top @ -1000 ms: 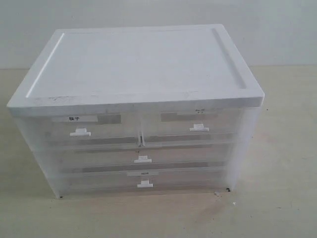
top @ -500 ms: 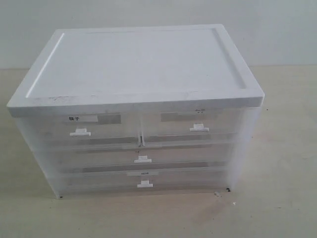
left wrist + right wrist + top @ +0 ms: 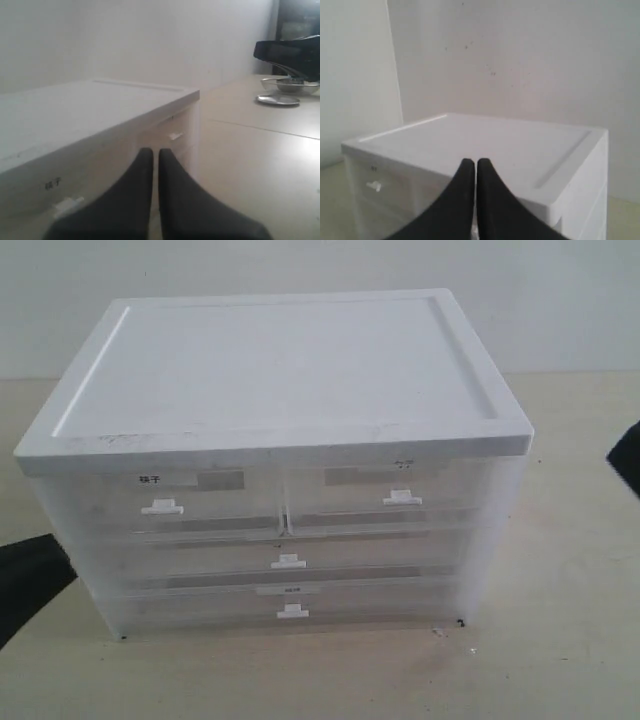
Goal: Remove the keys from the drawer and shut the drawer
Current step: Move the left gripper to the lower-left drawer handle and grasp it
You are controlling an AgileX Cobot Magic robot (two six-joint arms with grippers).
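The left gripper [image 3: 155, 151] and right gripper [image 3: 474, 161] are each pressed together; dark arm parts [image 3: 30, 580] newly appear beside the drawer cabinet [image 3: 280, 390].

- In the exterior view we look down on the drawer unit [image 3: 280, 390] from its front, close.
- Both wrist views sit low beside it, near the height of its top.
- All three share its top and front.

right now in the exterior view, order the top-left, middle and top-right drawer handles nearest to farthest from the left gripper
1. top-left handle, on the side of the left gripper
2. middle handle, centre of the front
3. top-right handle, far right
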